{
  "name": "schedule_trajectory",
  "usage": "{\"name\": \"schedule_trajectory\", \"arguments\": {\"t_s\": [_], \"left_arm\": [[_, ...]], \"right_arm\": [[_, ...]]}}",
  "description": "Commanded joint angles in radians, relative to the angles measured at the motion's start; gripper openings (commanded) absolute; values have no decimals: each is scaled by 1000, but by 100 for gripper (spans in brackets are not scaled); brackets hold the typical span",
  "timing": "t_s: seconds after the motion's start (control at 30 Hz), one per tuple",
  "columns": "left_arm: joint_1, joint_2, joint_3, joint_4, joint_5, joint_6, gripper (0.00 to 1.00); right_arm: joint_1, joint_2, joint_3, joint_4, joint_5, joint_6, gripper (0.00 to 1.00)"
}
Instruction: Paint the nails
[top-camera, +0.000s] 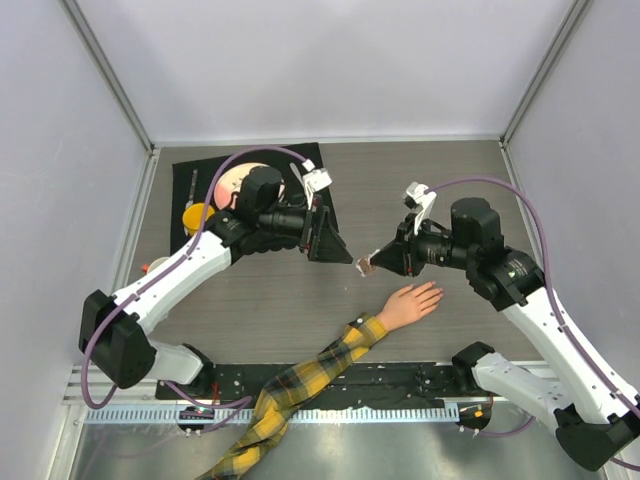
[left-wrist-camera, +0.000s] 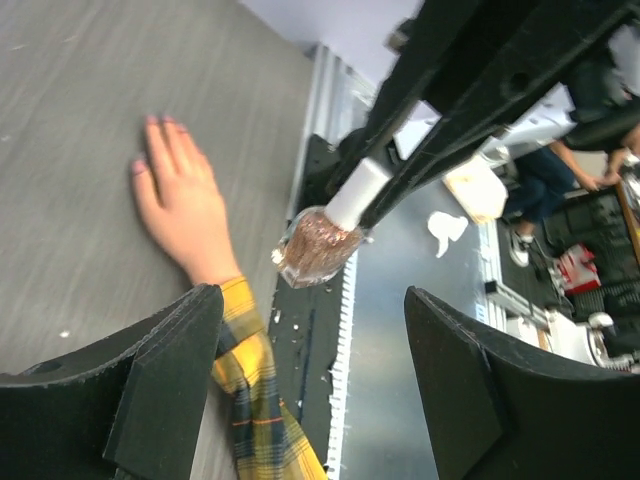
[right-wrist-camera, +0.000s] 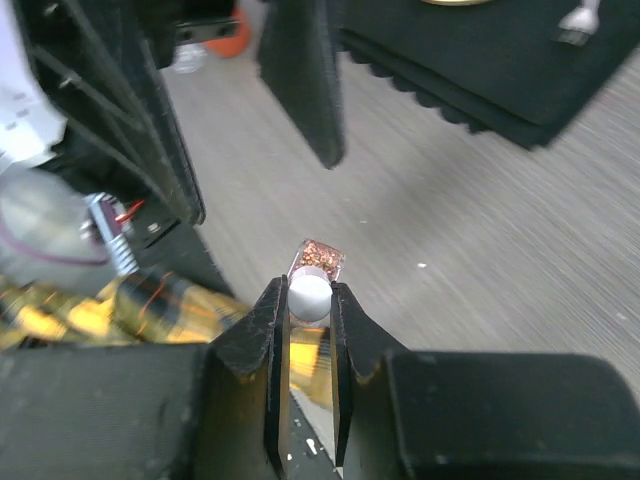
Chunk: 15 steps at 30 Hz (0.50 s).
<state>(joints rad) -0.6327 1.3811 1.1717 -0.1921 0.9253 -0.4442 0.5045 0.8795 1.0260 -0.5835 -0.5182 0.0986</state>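
Near the table's (top-camera: 450, 180) front edge, the nails (top-camera: 434, 291) lie close to the right gripper (right-wrist-camera: 308, 300), which is clamped on a polish bottle (right-wrist-camera: 318, 258). The left gripper (top-camera: 335, 243) gapes empty.

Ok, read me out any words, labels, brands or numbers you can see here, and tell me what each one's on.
No text here can be read.
Nail polish bottle: no label shows, only glitter and a white cap.
Pink disc on the black mat: faint marks, too small to read.
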Motion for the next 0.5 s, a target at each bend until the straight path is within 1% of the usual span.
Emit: {"name": "schedule_trajectory", "arguments": {"t_s": [0.0,0.07,0.1,0.2,0.47], "left_arm": [[1,-54,-46,195,188,-80,77],[-4,-48,-58,241,214,-99,78],[-7,-36,-57,244,243,-102,78],[-25,-22,-53,246,268,-97,78],[-48,9,-47,247,297,-91,77]], "right_arm": [[3,4,23,13,-164,-33,1],[3,12,34,17,-183,-27,1],[3,12,48,20,-184,-27,1],[3,18,71,46,-201,-19,1],[3,26,57,117,-269,26,1]]}}
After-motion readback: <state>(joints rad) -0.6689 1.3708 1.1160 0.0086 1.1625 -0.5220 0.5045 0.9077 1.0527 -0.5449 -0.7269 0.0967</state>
